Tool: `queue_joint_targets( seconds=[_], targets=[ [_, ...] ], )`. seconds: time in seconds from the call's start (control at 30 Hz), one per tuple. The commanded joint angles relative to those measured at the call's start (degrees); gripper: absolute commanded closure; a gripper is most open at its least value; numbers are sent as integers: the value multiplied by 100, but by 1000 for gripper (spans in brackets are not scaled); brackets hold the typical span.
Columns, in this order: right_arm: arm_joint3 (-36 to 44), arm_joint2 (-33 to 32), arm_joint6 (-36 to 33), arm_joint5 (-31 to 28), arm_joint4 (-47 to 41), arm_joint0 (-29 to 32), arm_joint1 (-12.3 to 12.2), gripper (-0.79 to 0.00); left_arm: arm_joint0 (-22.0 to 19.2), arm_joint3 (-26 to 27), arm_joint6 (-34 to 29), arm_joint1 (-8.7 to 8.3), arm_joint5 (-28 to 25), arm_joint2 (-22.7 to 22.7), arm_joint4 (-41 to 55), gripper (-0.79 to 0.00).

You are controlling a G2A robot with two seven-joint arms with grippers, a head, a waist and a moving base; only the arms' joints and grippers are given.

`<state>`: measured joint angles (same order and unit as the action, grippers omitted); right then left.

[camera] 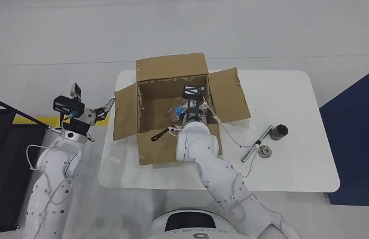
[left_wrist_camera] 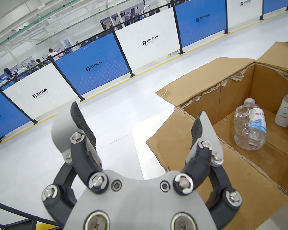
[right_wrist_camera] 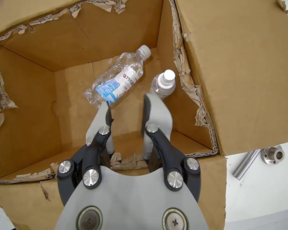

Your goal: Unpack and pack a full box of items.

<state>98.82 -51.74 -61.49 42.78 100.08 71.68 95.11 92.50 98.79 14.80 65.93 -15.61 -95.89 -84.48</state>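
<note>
Box (camera: 172, 67) open on the white surface (camera: 292, 89), 2 bottles inside.
Right claw (right_wrist_camera: 126, 101) hangs over the interior, narrowly parted and empty, above a crushed water bottle (right_wrist_camera: 117, 80) (lying flat) and an upright spray bottle (right_wrist_camera: 165, 82); left claw (left_wrist_camera: 138, 108) spread wide, empty, beside the box's left flap.

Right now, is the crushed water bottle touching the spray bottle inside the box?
Apart. The left wrist view shows bare box floor between the crushed water bottle and the spray bottle.
</note>
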Motion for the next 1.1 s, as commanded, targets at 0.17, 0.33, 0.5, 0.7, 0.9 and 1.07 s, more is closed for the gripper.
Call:
queue_joint_targets(
  seconds=[0.17,0.33,0.5,0.7,0.9,1.07],
  targets=[
    [2069,-337,-352,-351,-314,679,49,-785,0,0,0,0,0,0,0,-785],
    [3583,-973,-381,-637,-832,1399,-18,-785,0,0,0,0,0,0,0,-785],
    [3583,-2115,314,-570,-1703,1568,-32,-785,0,0,0,0,0,0,0,-785],
    [3583,-3623,114,-764,-2395,2136,-110,-785,0,0,0,0,0,0,0,-785],
    [3583,-4675,-46,-801,-2867,2536,-165,-785,0,0,0,0,0,0,0,-785],
    [3352,-5149,-528,-947,-2507,2804,-236,-526,0,0,0,0,0,0,0,-785]
  ],
)
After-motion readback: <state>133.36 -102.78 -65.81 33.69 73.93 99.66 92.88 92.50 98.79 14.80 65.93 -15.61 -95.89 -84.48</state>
